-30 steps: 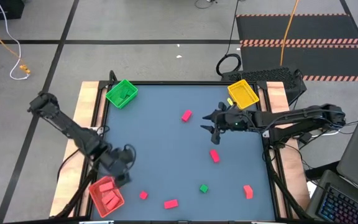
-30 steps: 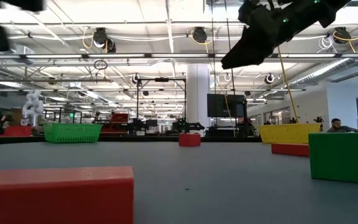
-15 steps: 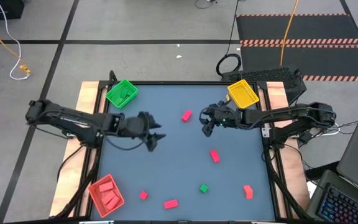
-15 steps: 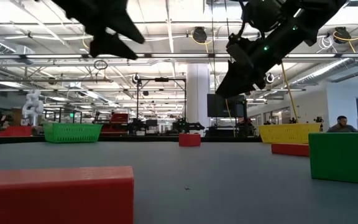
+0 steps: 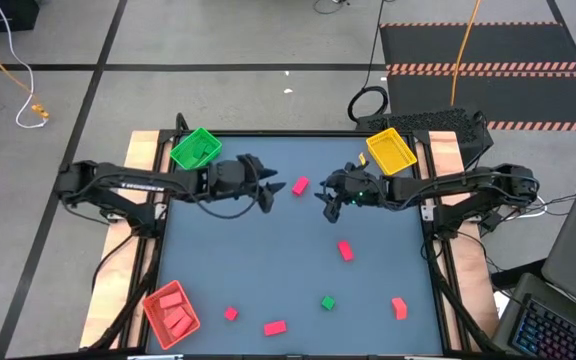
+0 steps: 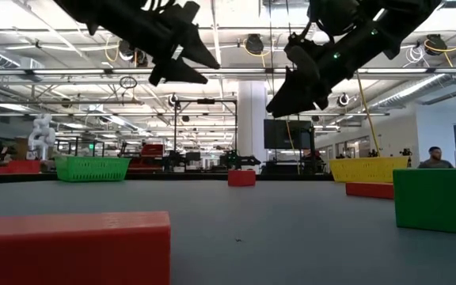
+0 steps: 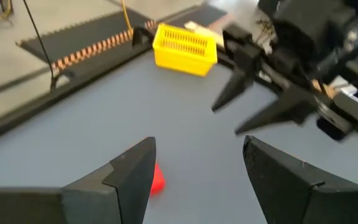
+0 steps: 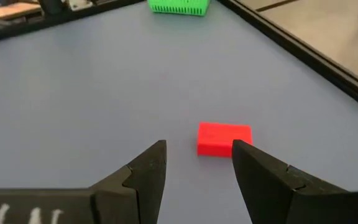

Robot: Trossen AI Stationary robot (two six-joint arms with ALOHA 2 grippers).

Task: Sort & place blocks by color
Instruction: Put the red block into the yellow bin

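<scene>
From above, both arms reach in toward the far middle of the table [image 5: 268, 280], with the left gripper [image 5: 266, 196] and right gripper [image 5: 328, 205] on either side of a red block [image 5: 300, 185] near the far edge, neither touching it. The rest of the blocks are spread over the near half: another red one [image 5: 345, 251] mid-table, a green one [image 5: 327, 302], a salmon one [image 5: 399, 308], plus two more reds [image 5: 230, 314] [image 5: 275, 327] along the front. Green tray [image 5: 196, 150] far left, yellow tray [image 5: 391, 151] far right, red tray [image 5: 172, 311] near left with blocks in it. Low view: both grippers hang well above the tabletop, nothing in them. Left wrist: its fingers [image 7: 129, 168] are spread apart, the red block peeking by one finger, right gripper facing it. Right wrist: fingers [image 8: 151, 163] apart too, red block [image 8: 224, 138] just ahead between the tips
</scene>
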